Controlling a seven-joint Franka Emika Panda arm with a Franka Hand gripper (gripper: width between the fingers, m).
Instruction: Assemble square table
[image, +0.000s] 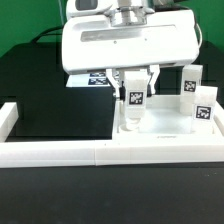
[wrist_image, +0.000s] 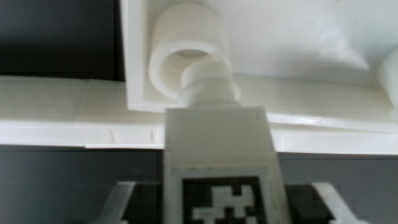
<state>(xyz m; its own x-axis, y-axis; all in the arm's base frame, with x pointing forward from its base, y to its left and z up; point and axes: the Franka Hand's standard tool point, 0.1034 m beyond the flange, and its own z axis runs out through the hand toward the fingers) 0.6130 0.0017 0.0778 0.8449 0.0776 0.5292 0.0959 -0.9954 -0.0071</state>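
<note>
In the exterior view, the pincer hangs over the square table top, which lies flat on the black counter, tucked against the long white border wall. Its fingers pinch a tagged leg block held upright above the end of the top at the exterior view's left. Two more leg blocks and stand at the exterior view's right end of the top; a fourth I cannot find. The marker board peeks out behind the arm.

In the wrist view, the held leg fills the foreground, tag toward the lens, and its narrower tip points into a round socket in the top's corner. Whether the tip already touches the socket is unclear.

The step in hand looks like seating this leg. To do it well, I judge the leg's axis should stay plumb with the socket, the descent be slow, and any turning be done with light downward pressure. A tilted entry could jam the tip or push the top along the wall.
</note>
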